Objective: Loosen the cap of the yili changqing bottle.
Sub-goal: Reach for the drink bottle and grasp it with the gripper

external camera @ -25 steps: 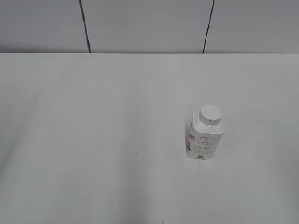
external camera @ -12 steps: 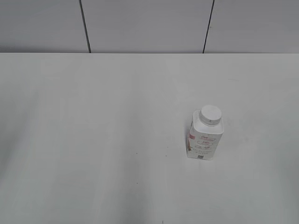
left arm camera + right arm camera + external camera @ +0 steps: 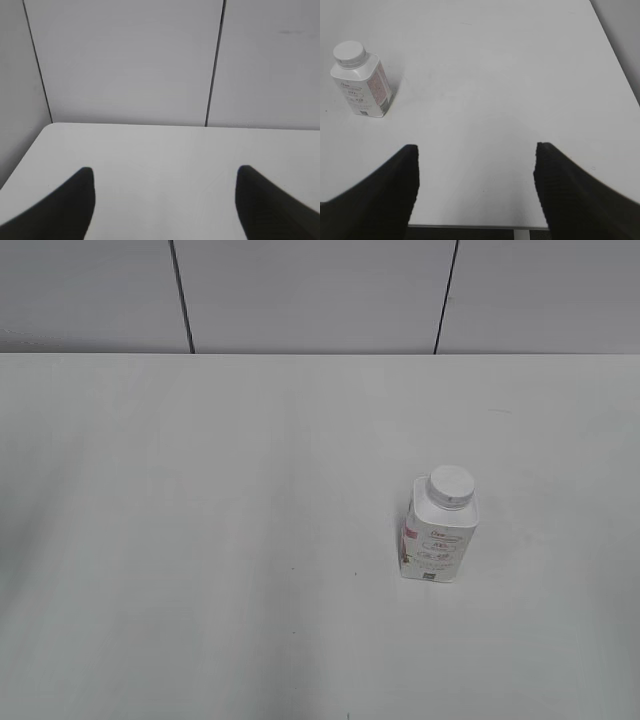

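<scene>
yili changqing bottle (image 3: 438, 534): stood upright on the white table (image 3: 200, 540), right of centre in the exterior view. small, white, squarish, with sloped shoulders and smooth matte sides. topped by the cap (image 3: 450, 485), a flat round white disc with a ribbed rim, seated on the neck. pink-red print down one side, small grey label text on the front, too fine to read. sat well apart from the right gripper (image 3: 476, 165), ahead of it and off to its left in the right wrist view; dark fingers spread wide, gripping nothing. out of sight of the left gripper (image 3: 165, 190), likewise spread apart and empty over bare table, facing a grey panelled wall (image 3: 125, 60).
</scene>
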Tool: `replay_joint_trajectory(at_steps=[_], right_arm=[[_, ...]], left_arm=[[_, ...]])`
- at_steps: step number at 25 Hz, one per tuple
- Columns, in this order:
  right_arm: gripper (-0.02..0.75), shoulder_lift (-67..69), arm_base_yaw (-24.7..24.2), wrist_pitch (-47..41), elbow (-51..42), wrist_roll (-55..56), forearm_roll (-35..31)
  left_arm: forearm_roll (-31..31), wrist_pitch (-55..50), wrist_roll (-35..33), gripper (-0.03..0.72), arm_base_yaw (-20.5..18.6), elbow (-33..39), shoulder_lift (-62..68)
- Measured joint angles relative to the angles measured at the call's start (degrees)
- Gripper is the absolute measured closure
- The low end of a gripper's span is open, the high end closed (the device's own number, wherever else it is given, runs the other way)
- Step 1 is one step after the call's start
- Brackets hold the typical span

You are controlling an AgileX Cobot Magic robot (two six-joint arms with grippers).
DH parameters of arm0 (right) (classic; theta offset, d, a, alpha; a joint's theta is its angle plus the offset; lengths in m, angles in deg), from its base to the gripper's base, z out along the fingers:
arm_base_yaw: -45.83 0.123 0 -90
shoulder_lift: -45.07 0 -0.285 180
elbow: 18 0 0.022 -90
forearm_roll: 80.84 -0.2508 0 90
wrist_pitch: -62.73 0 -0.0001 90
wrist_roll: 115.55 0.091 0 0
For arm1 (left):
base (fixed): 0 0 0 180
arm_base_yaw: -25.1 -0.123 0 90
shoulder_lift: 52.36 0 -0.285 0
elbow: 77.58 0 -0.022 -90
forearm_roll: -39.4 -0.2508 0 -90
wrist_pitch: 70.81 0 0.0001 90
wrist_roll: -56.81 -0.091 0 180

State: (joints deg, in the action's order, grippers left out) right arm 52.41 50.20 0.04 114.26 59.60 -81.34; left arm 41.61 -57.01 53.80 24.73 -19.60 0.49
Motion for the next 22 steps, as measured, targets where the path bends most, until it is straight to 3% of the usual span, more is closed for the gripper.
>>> replay_joint_trajectory(at_steps=[22], right_arm=[[0.171, 0.0, 0.0, 0.0, 0.0, 0.0, 0.0]], left_arm=[[0.0, 28.1, 0.0, 0.161, 0.0, 0.02, 23.86]])
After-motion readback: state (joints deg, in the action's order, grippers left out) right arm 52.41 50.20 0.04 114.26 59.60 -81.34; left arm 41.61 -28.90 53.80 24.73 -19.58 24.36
